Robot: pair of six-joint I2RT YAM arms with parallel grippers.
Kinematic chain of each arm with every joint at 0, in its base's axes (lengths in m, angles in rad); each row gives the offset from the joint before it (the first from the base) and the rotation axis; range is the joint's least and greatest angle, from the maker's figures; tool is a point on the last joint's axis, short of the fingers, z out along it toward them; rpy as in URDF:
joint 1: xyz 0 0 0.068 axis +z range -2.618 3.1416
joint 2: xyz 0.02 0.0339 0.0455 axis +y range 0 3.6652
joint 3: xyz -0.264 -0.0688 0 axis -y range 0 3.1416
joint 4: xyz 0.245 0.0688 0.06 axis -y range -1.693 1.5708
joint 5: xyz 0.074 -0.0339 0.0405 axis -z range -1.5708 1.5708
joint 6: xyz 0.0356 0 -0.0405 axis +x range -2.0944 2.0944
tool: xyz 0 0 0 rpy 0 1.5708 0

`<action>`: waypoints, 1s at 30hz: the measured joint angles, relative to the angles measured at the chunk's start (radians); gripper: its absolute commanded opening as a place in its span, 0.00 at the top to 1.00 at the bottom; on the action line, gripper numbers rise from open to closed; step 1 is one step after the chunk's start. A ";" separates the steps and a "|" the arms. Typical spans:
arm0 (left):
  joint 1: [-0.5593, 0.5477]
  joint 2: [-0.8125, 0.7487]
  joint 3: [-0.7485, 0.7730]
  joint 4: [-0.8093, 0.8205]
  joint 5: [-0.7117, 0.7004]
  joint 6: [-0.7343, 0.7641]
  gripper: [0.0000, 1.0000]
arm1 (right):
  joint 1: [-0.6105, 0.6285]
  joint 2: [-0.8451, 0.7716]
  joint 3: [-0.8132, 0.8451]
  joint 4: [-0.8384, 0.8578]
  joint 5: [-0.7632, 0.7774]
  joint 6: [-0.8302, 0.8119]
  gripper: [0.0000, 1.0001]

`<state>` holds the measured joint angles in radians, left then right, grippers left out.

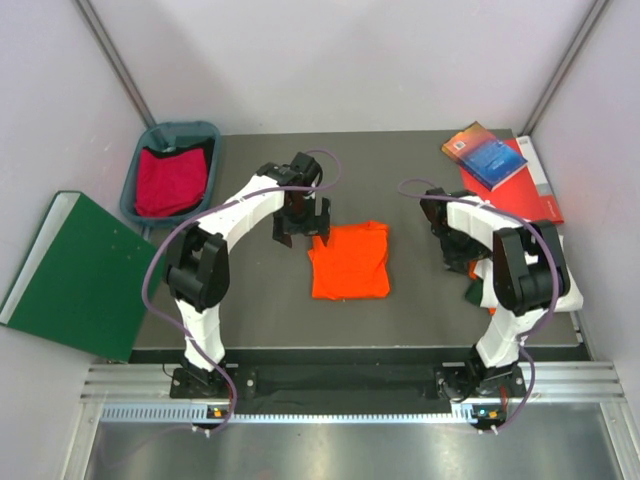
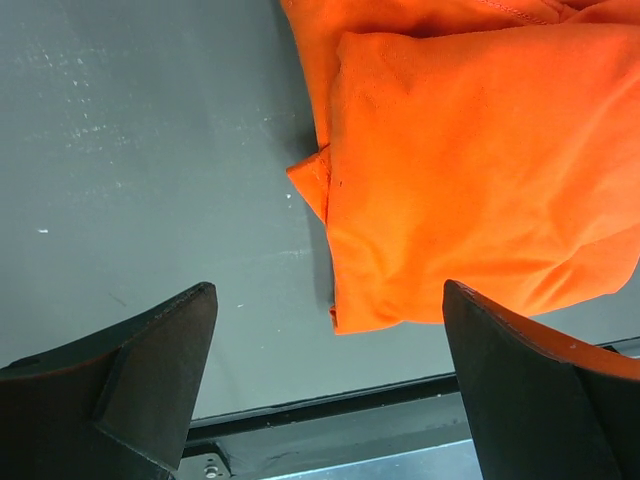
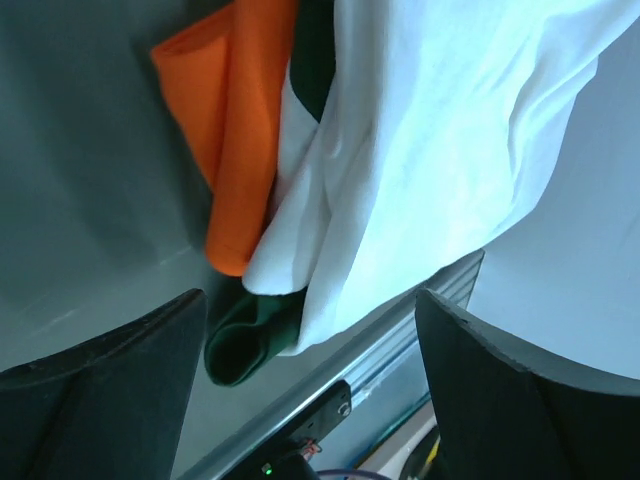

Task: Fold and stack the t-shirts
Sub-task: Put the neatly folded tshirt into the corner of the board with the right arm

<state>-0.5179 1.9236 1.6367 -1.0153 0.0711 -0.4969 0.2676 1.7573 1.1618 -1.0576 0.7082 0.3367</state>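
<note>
Far L of the orange t-shirt (image 1: 350,262), past the bench (image 1: 260,310) edge, I see the green board (image 1: 75,270) propped at a slant. Up-left of that tee is a blue-grey bin (image 1: 178,127) w/ a red t-shirt (image 1: 168,180) inside.

Next, the left end effector (image 1: 300,228) hangs just off the tee's upper-L corner. On the wrist cam its fingers (image 2: 150,370) are spread wide w/ nothing gripped, and the tee's folded edge lies flat on the bench beyond them.

The orange tee itself is mid-bench, folded to a rough rectangle.

R of it, well apart, the right end effector (image 1: 458,255) sits over a bunched pile at the bench's R edge. Its fingers (image 3: 110,380) are also wide apart. In the pile I see a white t-shirt (image 3: 430,150), a dark green t-shirt (image 3: 245,345) and a second orange shirt (image 3: 240,130). Can't tell if the tips touch the cloth.

Up-right of the mid-bench tee, a blue book (image 1: 485,152) lies on a red book (image 1: 535,195).
</note>
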 measured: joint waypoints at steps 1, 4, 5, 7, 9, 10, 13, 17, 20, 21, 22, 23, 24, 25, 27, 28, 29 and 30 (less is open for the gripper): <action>0.000 0.000 0.001 0.000 0.000 0.003 0.01 | -0.010 0.014 -0.006 0.006 0.007 0.005 0.20; 0.004 0.000 0.002 -0.002 0.000 0.016 0.01 | -0.034 0.061 -0.018 0.011 0.025 0.008 0.30; 0.005 0.000 0.003 -0.002 0.000 0.021 0.01 | -0.039 0.079 -0.018 0.013 0.031 0.010 0.33; 0.009 0.000 0.004 -0.003 0.000 0.026 0.01 | -0.048 0.114 -0.018 0.020 0.040 0.016 0.44; 0.013 0.000 0.004 -0.003 -0.001 0.029 0.01 | -0.053 0.146 -0.018 0.023 0.042 0.023 0.77; 0.014 0.000 0.004 -0.003 -0.001 0.029 0.01 | -0.058 0.161 -0.018 0.024 0.042 0.026 0.90; 0.019 0.000 0.004 -0.003 -0.001 0.030 0.01 | -0.082 0.192 -0.015 0.027 0.045 0.033 1.00; 0.026 0.000 0.004 -0.003 -0.002 0.030 0.01 | -0.097 0.192 -0.005 0.023 0.031 0.024 1.00; 0.028 0.000 0.004 -0.003 -0.002 0.030 0.01 | -0.095 0.190 0.000 0.021 0.012 0.006 1.00; 0.029 0.000 0.004 -0.003 -0.002 0.030 0.01 | -0.089 0.188 0.002 0.020 0.003 0.002 1.00; 0.031 0.000 0.004 -0.003 -0.002 0.030 0.01 | -0.083 0.188 0.008 0.017 -0.003 -0.002 1.00; 0.031 0.000 0.004 -0.003 -0.002 0.029 0.01 | -0.073 0.188 0.016 0.015 -0.006 -0.004 1.00; 0.031 0.000 0.004 -0.003 -0.002 0.029 0.01 | -0.055 0.188 0.029 0.011 -0.015 -0.005 1.00; 0.031 0.000 0.004 -0.003 -0.002 0.030 0.01 | -0.027 0.188 0.049 0.006 -0.029 -0.003 1.00; 0.032 0.000 0.004 -0.003 -0.005 0.029 0.01 | 0.042 0.190 0.094 0.001 -0.069 0.004 1.00; 0.032 0.000 0.004 -0.003 -0.006 0.029 0.01 | 0.075 0.192 0.113 0.002 -0.090 0.008 1.00; 0.032 0.000 0.004 -0.003 -0.008 0.029 0.01 | 0.114 0.196 0.138 -0.001 -0.111 0.011 1.00; 0.032 0.000 0.004 -0.003 -0.009 0.029 0.01 | 0.151 0.206 0.164 -0.002 -0.135 0.016 1.00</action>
<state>-0.4858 1.9236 1.6405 -1.0187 0.0620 -0.4675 0.4191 1.9633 1.3254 -1.0592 0.5735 0.3527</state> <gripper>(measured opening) 0.990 0.049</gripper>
